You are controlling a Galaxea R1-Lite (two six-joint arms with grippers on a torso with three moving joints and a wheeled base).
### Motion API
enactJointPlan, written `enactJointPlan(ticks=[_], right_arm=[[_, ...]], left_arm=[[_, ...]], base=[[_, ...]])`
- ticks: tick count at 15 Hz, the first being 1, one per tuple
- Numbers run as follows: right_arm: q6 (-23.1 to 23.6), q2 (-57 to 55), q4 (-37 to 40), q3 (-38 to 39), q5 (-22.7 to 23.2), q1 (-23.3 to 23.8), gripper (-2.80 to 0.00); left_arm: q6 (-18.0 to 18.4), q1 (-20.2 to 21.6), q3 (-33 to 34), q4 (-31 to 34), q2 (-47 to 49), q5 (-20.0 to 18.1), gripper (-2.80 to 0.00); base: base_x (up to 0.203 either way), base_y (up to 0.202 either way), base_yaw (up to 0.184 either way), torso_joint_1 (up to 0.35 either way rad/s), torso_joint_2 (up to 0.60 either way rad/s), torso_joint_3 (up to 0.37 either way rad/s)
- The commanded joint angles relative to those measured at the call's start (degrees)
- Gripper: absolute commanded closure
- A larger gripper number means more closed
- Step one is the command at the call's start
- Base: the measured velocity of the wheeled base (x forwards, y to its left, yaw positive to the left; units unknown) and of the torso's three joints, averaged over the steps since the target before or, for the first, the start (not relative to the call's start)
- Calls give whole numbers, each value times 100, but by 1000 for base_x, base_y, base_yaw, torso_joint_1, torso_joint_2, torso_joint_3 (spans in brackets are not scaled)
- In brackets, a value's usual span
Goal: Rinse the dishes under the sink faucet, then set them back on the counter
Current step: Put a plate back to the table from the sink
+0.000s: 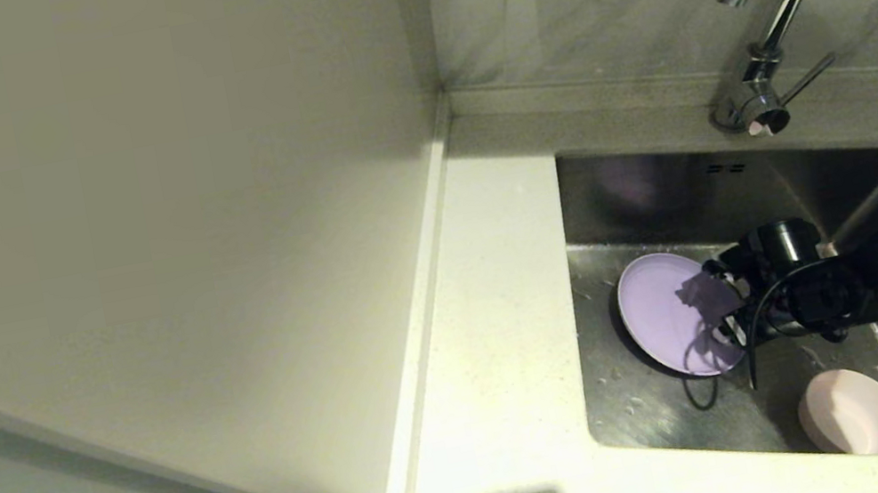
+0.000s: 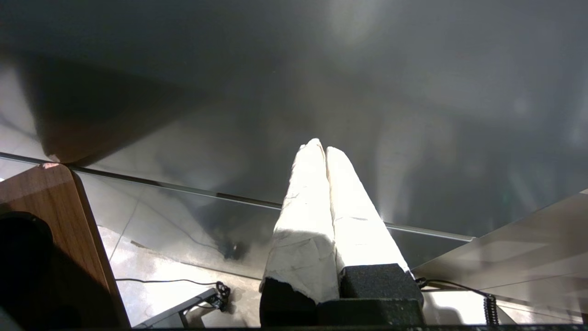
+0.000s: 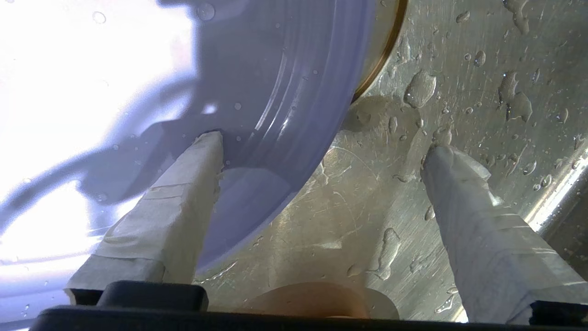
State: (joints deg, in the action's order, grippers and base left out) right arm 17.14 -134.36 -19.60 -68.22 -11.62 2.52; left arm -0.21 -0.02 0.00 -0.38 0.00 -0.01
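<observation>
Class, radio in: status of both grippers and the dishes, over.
Right gripper open, jaws straddling lavender plate rim in sink. Left gripper shut, parked. Pink bowl in sink. Nothing blocking.

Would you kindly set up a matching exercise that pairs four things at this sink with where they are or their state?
Things:
1. lavender plate
2. pink bowl
3. right pincer
4. left pincer

Descriptions:
A. shut, away from the sink
B. sink's near corner
C. open, straddling the plate's rim
D. sink floor, beside the counter

Pairs: 1-D, 2-B, 3-C, 4-A
</observation>
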Motion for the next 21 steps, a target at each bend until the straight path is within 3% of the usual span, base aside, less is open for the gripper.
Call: enactJointPlan(ticks=[1,10,11,12,21], right_arm=[[9,-34,-18,-16,2,-6,-280],[-18,-160,-308,28,46,-56,-280],[-18,-169,-315,20,71,-59,-41],[-18,-173,-325,19,90,-59,0],[-18,-178,-378,15,222,-103,0]], left_arm=[[-5,2,18,-5,0,2,0],[-5,-3,18,3,0,1,0],[-5,2,18,3,0,1,0],[-5,0,18,0,0,1,0],[-5,-6,18,-4,0,1,0]], base=[[0,0,0,0,0,0],[0,0,0,0,0,0],[0,0,0,0,0,0],[0,0,0,0,0,0],[0,0,0,0,0,0]])
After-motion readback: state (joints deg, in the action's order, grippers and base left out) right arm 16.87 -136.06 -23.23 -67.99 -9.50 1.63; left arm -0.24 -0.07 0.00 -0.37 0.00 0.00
